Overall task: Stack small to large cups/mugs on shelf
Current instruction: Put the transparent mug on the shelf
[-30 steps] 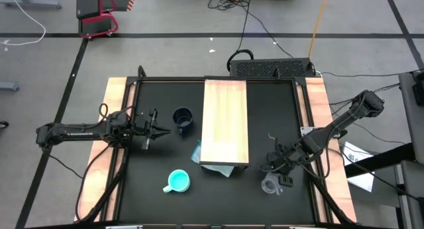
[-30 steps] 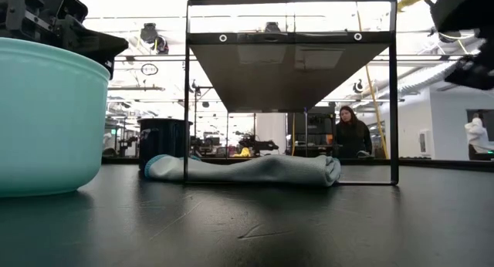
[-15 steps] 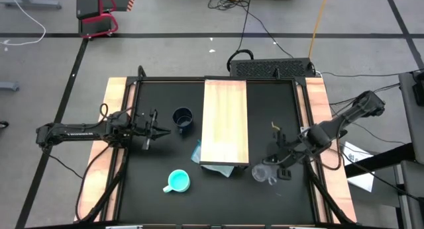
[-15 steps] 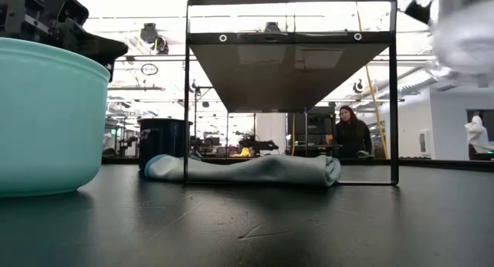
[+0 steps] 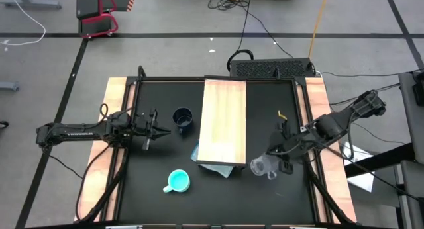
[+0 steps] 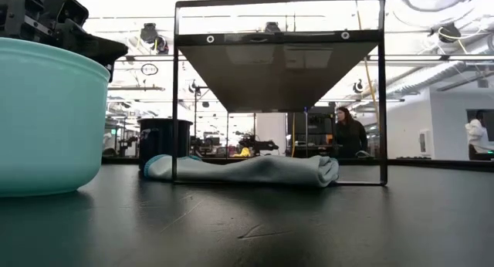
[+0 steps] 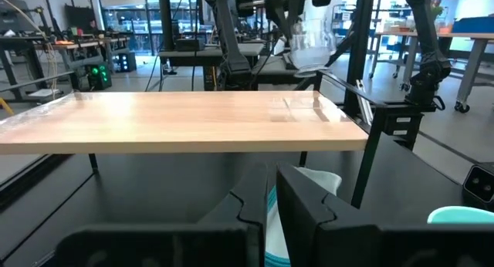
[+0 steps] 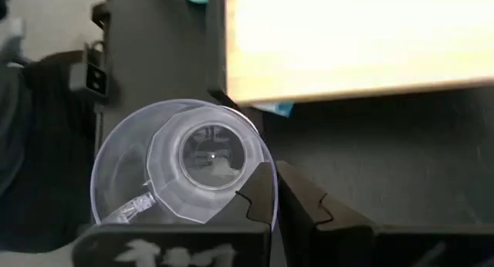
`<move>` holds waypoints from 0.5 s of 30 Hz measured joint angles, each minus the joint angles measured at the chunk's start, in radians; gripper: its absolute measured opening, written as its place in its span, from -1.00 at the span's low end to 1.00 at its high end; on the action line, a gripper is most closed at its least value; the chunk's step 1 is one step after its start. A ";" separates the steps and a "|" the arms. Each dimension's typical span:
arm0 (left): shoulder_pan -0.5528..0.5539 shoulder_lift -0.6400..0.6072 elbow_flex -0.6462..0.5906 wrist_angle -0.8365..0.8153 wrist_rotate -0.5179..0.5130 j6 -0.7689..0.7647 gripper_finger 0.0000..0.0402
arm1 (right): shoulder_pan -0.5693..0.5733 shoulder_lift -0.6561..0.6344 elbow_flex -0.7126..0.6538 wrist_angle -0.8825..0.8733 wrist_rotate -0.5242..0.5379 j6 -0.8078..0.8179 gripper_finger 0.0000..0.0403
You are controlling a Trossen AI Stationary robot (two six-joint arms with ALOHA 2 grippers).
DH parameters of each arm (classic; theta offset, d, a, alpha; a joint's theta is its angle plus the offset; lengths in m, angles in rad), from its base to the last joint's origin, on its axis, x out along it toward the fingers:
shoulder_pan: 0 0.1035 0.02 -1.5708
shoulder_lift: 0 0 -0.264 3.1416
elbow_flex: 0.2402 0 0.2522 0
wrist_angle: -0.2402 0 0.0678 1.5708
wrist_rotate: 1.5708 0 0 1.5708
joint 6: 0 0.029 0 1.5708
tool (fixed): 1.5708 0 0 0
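Three mugs in play. Clear glass mug, thin-walled and see-through with a faceted base, is off the table, pinched at its rim by the right gripper, right of centre in the high view, just beside the near right corner of the shelf. Fingers are closed tight on the glass wall. Turquoise mug, glossy and round, stands on the matte black table at lower centre-left. Dark navy mug stands just left of the shelf, mid-frame.

Shelf is a long pale wood plank with visible grain, raised on a thin black metal frame. A soft blue-grey cloth, folded, lies under its near end.

Left gripper sits well above the table at centre-left, pointing at the navy mug but apart from it; fingers nearly together, holding nothing.

Low view alone shows the shelf's dark underside, the cloth bunched between the frame legs, and a person in the room beyond. Turquoise mug fills its left edge. Left wrist view shows the plank top edge-on with the glass mug hanging above its far end. Right wrist view looks straight into the glass mug, its handle toward the lower left.
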 joint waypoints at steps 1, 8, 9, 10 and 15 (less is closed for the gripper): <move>0.000 0.000 0.000 0.000 0.000 0.000 -0.84 | -0.004 0.000 0.000 -0.008 0.000 0.006 -1.00; 0.000 0.000 0.000 0.006 0.000 0.000 -0.84 | -0.059 0.000 0.021 -0.002 -0.008 -0.011 -1.00; 0.000 0.000 0.000 0.006 0.000 0.000 -0.84 | -0.071 0.000 0.030 -0.001 -0.010 -0.020 -1.00; 0.000 0.000 0.000 0.006 0.000 0.000 -0.84 | -0.084 0.000 0.042 0.002 -0.012 -0.031 -1.00; 0.000 0.000 0.000 0.007 0.000 0.000 -0.84 | -0.158 0.031 0.139 -0.012 -0.028 -0.102 -1.00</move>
